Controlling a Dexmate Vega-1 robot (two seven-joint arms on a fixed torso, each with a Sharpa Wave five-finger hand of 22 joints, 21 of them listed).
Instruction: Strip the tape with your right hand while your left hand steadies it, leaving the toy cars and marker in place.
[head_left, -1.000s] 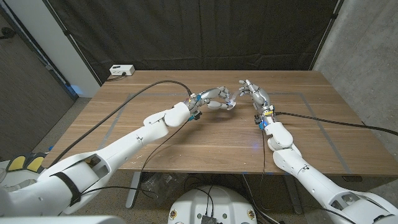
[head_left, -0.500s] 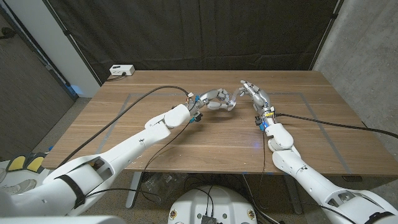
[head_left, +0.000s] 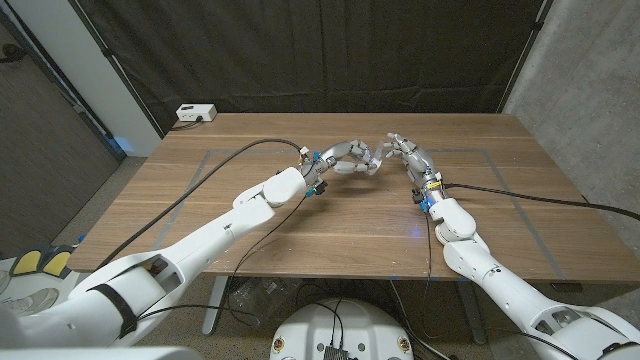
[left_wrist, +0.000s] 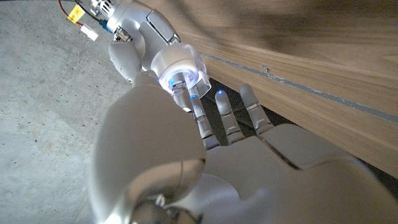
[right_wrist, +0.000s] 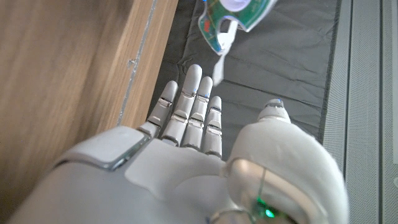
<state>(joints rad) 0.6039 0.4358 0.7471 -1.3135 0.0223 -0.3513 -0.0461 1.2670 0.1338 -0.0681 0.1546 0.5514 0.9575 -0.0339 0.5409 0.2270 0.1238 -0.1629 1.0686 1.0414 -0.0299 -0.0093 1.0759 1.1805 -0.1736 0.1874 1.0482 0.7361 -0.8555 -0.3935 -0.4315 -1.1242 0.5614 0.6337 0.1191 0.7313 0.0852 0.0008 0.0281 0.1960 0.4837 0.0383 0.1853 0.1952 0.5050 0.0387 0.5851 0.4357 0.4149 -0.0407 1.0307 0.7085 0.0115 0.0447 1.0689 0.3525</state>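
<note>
Above the middle of the wooden table (head_left: 300, 215), we held a green tape dispenser (right_wrist: 235, 17) raised in our left hand (head_left: 352, 157), its fingers curled around it. A white strip of tape (right_wrist: 222, 53) hung from the dispenser. Our right hand (head_left: 410, 154) hovered just beside it, fingers straight and together, touching nothing we could see.

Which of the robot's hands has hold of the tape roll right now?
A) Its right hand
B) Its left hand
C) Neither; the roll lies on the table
B: the left hand grips the tape roll above the table, while the right hand is beside it with fingers apart.
</note>
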